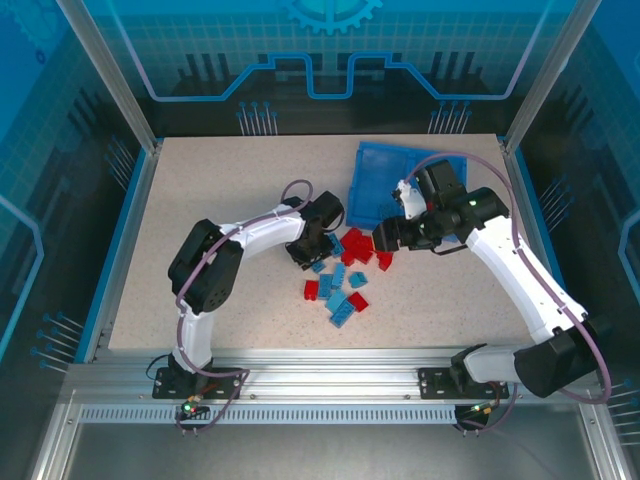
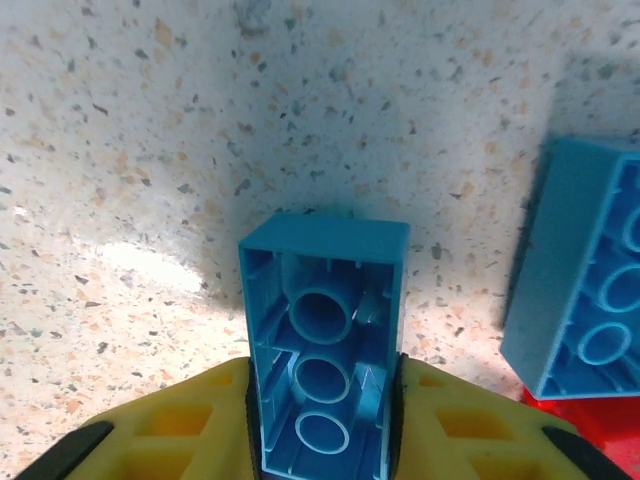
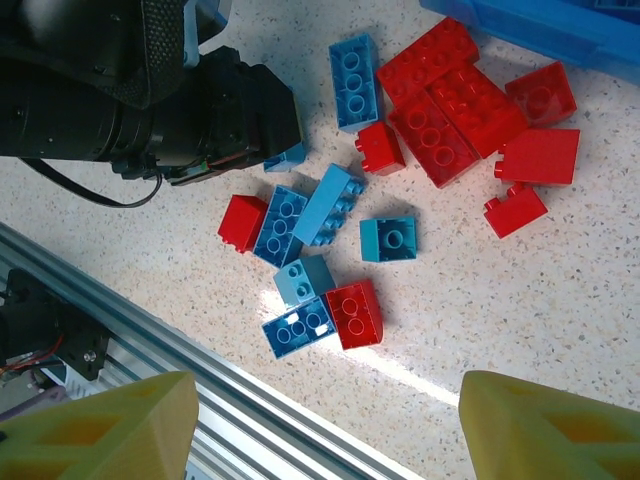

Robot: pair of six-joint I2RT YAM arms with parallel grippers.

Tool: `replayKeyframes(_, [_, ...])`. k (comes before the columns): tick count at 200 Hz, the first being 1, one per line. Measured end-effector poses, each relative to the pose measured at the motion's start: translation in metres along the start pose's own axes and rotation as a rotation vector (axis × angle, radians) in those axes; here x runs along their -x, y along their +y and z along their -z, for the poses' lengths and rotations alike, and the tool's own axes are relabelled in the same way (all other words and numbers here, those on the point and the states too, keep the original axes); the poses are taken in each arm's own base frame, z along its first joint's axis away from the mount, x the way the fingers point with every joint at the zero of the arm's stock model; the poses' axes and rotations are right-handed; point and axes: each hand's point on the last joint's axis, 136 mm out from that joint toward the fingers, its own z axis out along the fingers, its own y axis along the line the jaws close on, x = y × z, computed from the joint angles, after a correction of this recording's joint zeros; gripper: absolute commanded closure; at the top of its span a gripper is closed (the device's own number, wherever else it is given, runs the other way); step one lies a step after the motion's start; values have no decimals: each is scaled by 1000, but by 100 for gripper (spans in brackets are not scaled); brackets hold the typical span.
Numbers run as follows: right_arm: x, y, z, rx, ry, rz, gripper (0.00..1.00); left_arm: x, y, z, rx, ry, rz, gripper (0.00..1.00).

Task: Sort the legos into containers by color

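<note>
1. Currently the left gripper (image 2: 322,410) pinches a light blue studded plastic brick (image 2: 325,300) by its long sides, at the lower centre of the left wrist view, with the hollow underside facing the camera.
2. Meanwhile the right gripper (image 3: 322,425) hangs with its yellow fingers (image 3: 100,430) spread above the loose red and blue bricks (image 3: 440,110).
3. Beyond that pile, the shallow blue plastic tray (image 1: 375,175) lies upper right of centre in the top view.

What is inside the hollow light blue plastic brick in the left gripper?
Three round tubes in a row sit inside the light blue plastic brick. Yellow fingers of the left gripper cover its lower sides; its far face is hidden.
</note>
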Motion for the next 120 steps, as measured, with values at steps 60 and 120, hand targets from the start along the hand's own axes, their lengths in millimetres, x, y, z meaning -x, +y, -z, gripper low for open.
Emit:
replayKeyframes(60, [14, -15, 20, -110, -115, -5, 27, 26, -129, 133, -376, -189, -217, 64])
replayKeyframes(120, [25, -32, 53, -184, -268, -53, 26, 40, -236, 167, -609, -369, -422, 66])
